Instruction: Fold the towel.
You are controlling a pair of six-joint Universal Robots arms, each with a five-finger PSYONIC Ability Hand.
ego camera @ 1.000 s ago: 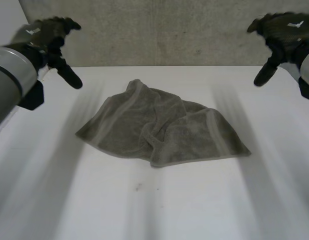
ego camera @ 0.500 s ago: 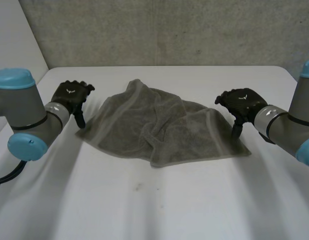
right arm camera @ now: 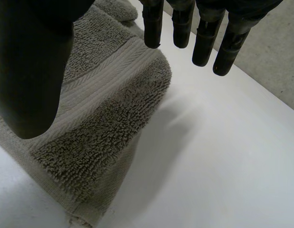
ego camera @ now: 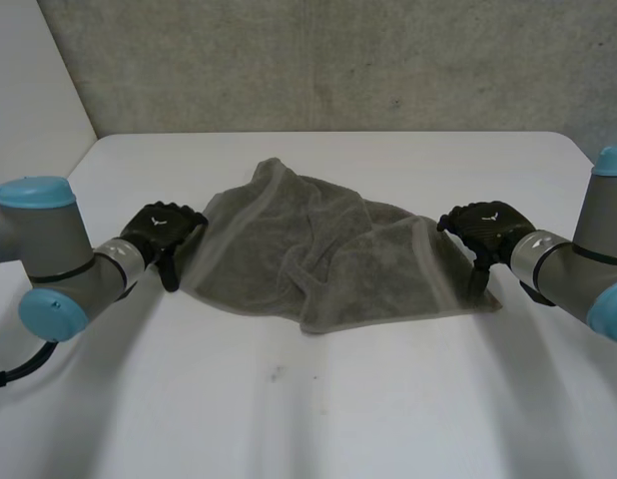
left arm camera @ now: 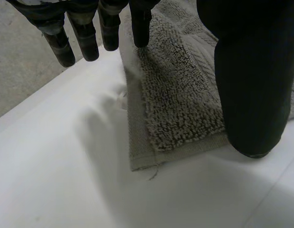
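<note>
A grey-green towel (ego camera: 328, 249) lies rumpled in the middle of the white table (ego camera: 318, 409). My left hand (ego camera: 161, 232) hovers low over the towel's left corner (left arm camera: 151, 156), open, fingers (left arm camera: 85, 40) straight and thumb (left arm camera: 251, 85) apart from them, with the corner lying flat on the table between them. My right hand (ego camera: 483, 226) stands over the towel's right corner (right arm camera: 90, 190), also open, its fingers (right arm camera: 204, 42) spread beyond the towel's edge and its thumb (right arm camera: 33, 71) above the cloth (right arm camera: 113, 95). Neither hand grips the towel.
A concrete wall (ego camera: 338, 60) runs behind the table's far edge. Bare tabletop lies in front of the towel and to both sides.
Both hands have come down from high near the far edge to the towel's left and right corners. The towel has not moved.
</note>
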